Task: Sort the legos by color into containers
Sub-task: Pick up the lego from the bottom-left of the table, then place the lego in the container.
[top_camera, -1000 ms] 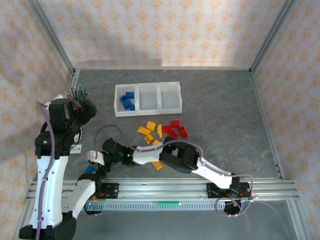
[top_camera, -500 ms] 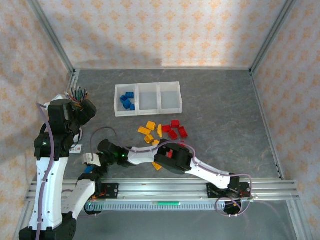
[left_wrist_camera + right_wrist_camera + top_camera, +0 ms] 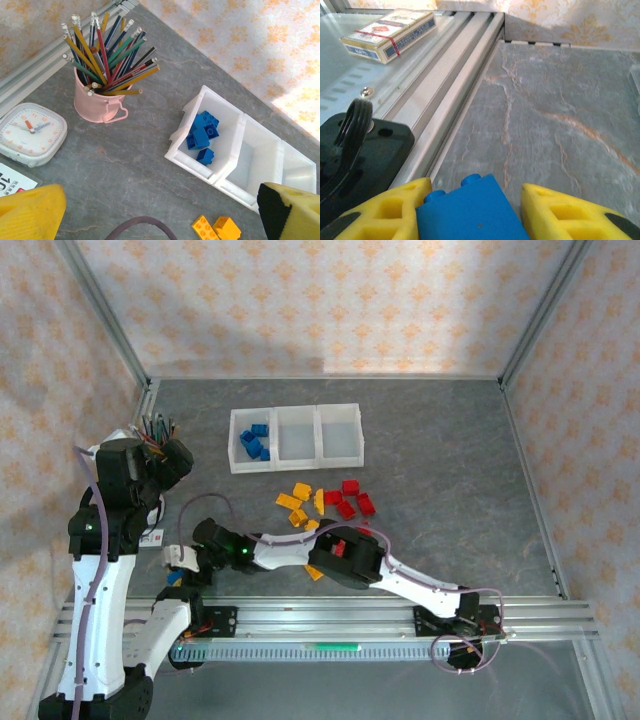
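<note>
Right wrist view: blue lego (image 3: 470, 212) between the right hand's (image 3: 472, 212) fingers.

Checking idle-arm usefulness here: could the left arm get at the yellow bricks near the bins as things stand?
Probably yes. The left gripper hangs open above the table, and the yellow bricks lie loose well below it and off to its right, beside the bins, with nothing covering them.

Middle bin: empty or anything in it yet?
Empty. The middle bin shows a bare white floor in the top view and from the left wrist. The blue legos sit in the bin next to it.
</note>
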Available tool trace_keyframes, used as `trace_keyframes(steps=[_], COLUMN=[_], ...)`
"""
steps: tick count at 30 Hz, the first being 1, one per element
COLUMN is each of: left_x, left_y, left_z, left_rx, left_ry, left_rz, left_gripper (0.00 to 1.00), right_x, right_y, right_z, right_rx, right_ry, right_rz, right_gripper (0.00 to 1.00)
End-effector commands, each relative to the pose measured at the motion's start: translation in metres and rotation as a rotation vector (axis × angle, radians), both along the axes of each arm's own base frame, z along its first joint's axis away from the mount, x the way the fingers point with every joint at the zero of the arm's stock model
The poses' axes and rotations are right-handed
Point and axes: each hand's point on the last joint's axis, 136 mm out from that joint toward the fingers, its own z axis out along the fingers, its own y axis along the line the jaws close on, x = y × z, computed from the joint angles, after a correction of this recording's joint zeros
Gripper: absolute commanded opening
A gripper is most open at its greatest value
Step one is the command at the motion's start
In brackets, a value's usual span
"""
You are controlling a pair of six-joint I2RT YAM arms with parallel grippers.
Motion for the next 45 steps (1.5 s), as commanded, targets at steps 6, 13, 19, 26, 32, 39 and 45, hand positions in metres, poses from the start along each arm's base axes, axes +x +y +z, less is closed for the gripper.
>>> trace_keyframes(steps=[6,13,19,26,32,39,45], left_x=[-0.004,0.011,0.031,0.053,0.063,0.065,0.064], left_y=[-0.013,-0.033,-0.049,-0.054,-0.054,-0.054,-0.057], left_z=[0.042,0.048,0.032,-0.005,-0.026,-0.036,-0.043], left_rx=[-0.024,-0.088,-0.149,-0.213,-0.220,-0.227,-0.243], left_ry=[-0.112,-0.177,-0.208,-0.192,-0.167,-0.153,-0.149], left_rz=[-0.076,-0.173,-0.253,-0.260,-0.257,-0.251,-0.254], left_gripper=[0.99,0.99,0.99,0.99,0.99,0.99,0.99], right_x=[0.085,0.184,0.279,0.359,0.408,0.410,0.383], right_y=[-0.053,-0.112,-0.155,-0.172,-0.183,-0.182,-0.201], right_z=[0.126,0.143,0.143,0.118,0.115,0.160,0.207], right_rx=[0.185,0.112,0.033,-0.069,-0.059,-0.012,0.008], right_ry=[0.040,0.026,0.010,-0.025,-0.023,-0.052,-0.008], right_rz=[-0.217,-0.499,-0.751,-0.950,-1.056,-1.059,-1.047], right_gripper=[0.32,0.32,0.33,0.34,0.42,0.67,0.72])
